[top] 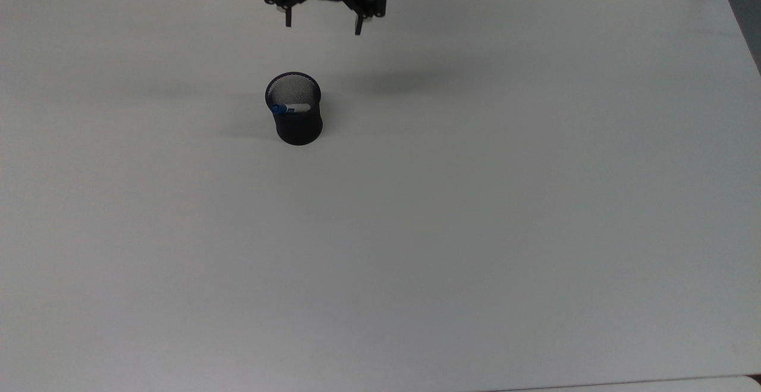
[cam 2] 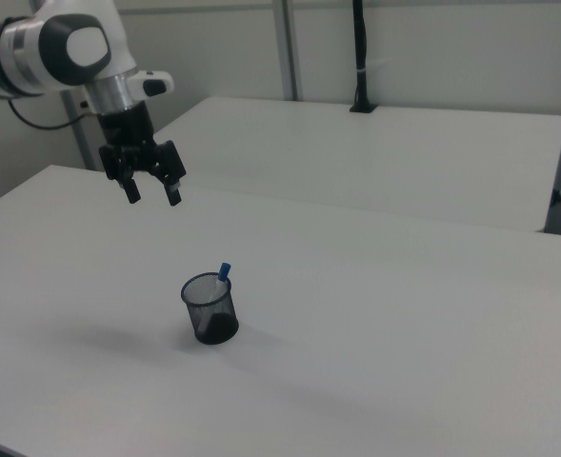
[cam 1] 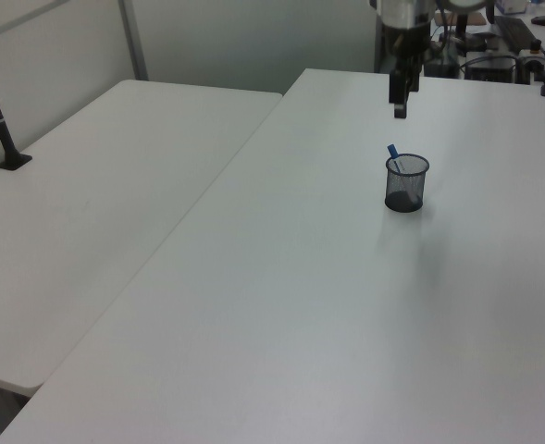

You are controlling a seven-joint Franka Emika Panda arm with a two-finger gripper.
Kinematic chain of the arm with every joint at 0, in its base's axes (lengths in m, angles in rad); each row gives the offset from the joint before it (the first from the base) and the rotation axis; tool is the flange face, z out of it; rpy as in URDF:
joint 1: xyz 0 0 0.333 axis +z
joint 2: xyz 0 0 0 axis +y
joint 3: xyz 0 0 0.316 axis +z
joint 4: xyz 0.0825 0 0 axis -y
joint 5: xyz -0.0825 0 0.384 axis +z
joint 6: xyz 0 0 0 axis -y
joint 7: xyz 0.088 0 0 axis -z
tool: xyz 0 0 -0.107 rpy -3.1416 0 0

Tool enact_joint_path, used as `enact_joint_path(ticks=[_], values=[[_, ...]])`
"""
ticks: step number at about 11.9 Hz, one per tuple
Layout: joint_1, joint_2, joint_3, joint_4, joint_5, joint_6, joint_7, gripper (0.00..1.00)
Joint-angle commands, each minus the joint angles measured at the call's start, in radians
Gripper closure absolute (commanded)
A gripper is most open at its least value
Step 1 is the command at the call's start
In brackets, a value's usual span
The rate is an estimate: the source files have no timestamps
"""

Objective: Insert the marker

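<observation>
- In the right view, the arm fills the upper left of the frame, and the gripper hangs from it in the air, well apart from the cup and up-left of it. Its two fingers are spread wide with nothing between them, which fits a tool that has let its load go.
- In the top view the gripper sits at the upper edge, centre-left, fingers pointing down over the bare white table; its soft shadow lies on the table below and to the top view's right.
- The black mesh cup stands upright on the table, left of centre in the upper part of the top view, alone and free of the gripper.
- The marker is inside the cup, leaning across it rather than standing straight, most likely because the cup is much wider than the pen, so it rests against the rim.
- In the left view, upper right, the marker's blue cap pokes above the cup's rim; the right view shows the same blue end near frame centre.
- Judged from this, the insertion looks done.
</observation>
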Motion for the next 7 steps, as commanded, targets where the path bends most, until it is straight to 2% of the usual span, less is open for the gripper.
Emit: enact_joint_path(ticks=[1,3,4,7], values=[[-0.049,-0.028,-0.012,0.05,0.111,-0.067,-0.078,0.0],[-0.06,-0.04,-0.004,0.049,0.125,-0.07,-0.074,0.0],[-0.089,-0.045,0.007,0.05,0.125,-0.067,-0.076,0.0],[-0.08,-0.046,0.007,0.05,0.119,-0.082,-0.076,0.0]])
